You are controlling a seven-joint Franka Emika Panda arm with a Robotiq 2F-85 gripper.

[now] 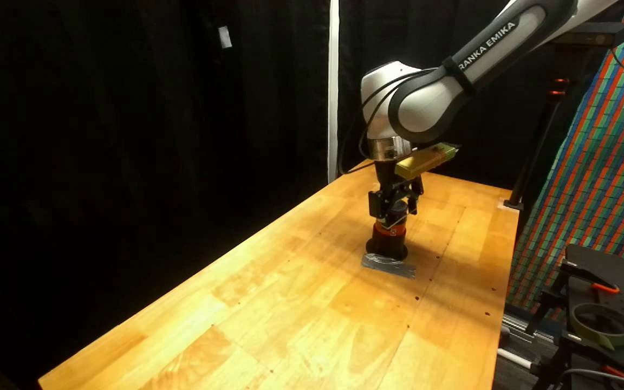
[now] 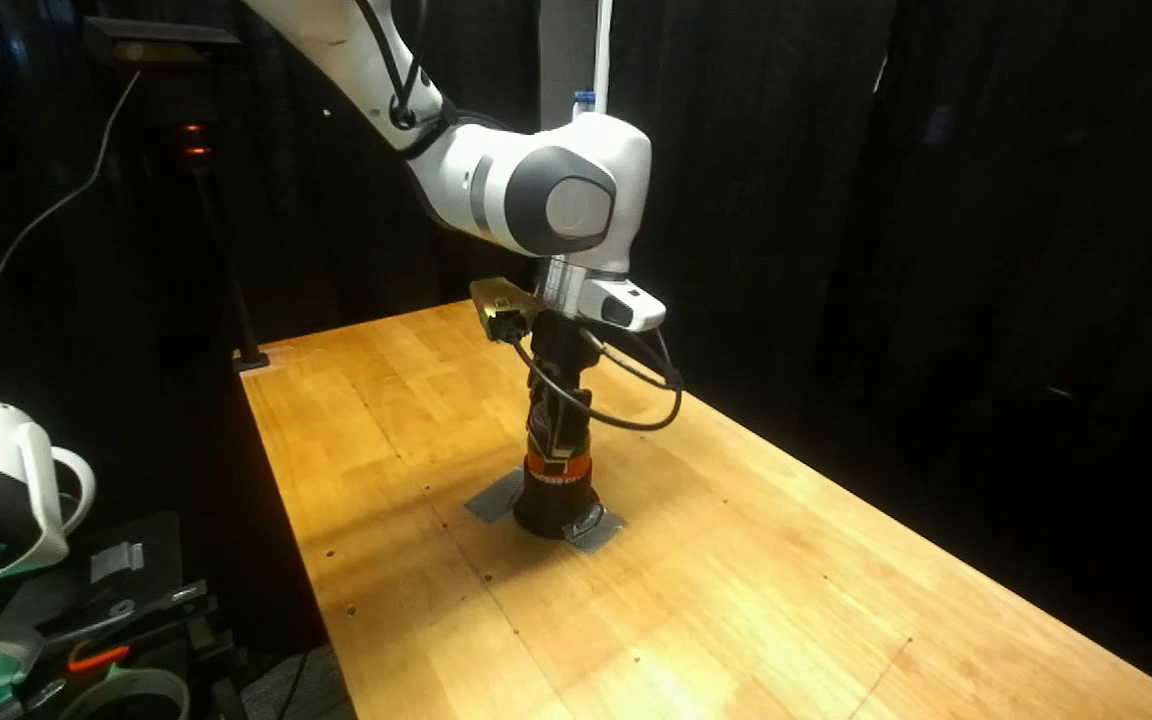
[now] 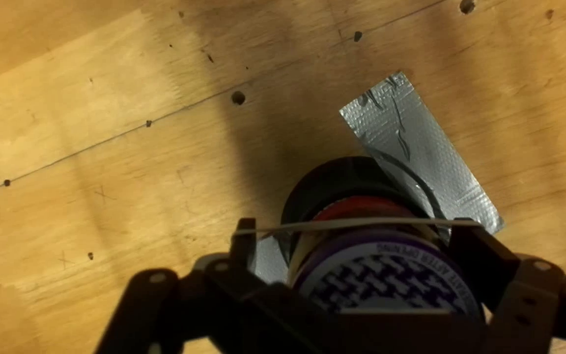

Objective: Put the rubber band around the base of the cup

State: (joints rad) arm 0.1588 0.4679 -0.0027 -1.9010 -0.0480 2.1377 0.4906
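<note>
The cup [image 3: 386,275] stands upright on the table, a small jar with a purple and white patterned lid. Its orange-red and dark lower part shows in both exterior views [image 1: 390,232] [image 2: 558,468]. It sits in a dark round base [image 3: 332,179]. My gripper [image 3: 354,226] is open, pointing down over the cup, one finger on each side of it. The pale rubber band [image 3: 312,226] is stretched between the fingertips and crosses in front of the cup's upper part in the wrist view. The band's far side and the cup's rear are hidden by the gripper.
Silver tape [image 3: 425,152] lies at the dark base and on the wooden table [image 1: 290,314]. A dark post [image 1: 528,146] stands at the table's edge. A cart beside the table holds a tape roll [image 1: 602,325]. Black curtains hang behind.
</note>
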